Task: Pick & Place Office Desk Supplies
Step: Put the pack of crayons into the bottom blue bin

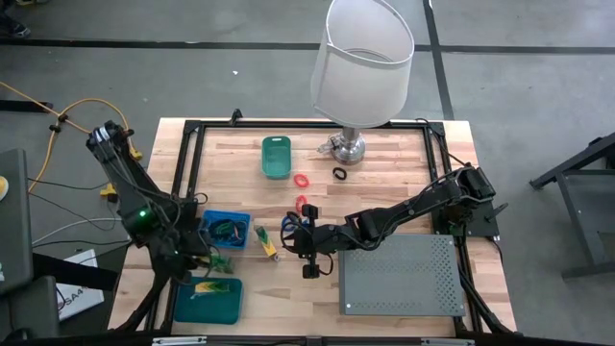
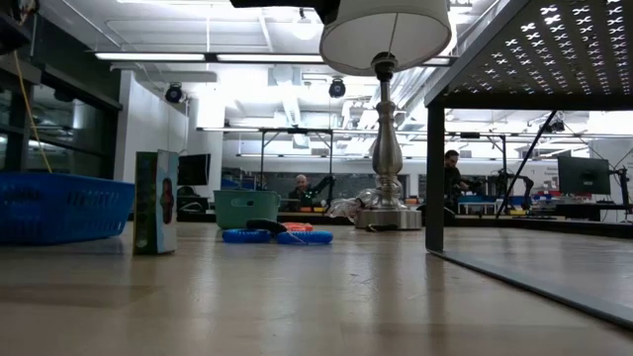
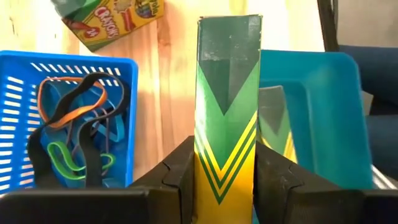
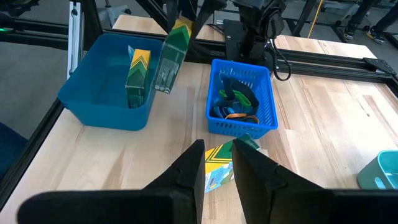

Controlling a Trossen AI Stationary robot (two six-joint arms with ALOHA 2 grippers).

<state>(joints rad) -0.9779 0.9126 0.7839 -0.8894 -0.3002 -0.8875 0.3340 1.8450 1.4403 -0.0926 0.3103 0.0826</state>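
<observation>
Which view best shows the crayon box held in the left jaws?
The left wrist view: the crayon box fills the frame, clamped between the left gripper jaws. The right wrist view shows it farther off beside the teal bin. The high view shows little; the low view misses it.

It was a robotics lab. Behind the table (image 2: pixel 297 297) ran ceiling strip lights (image 2: pixel 178 56), more rigs (image 2: pixel 297 133), monitors (image 2: pixel 584 175) and seated people (image 2: pixel 300 184).
</observation>
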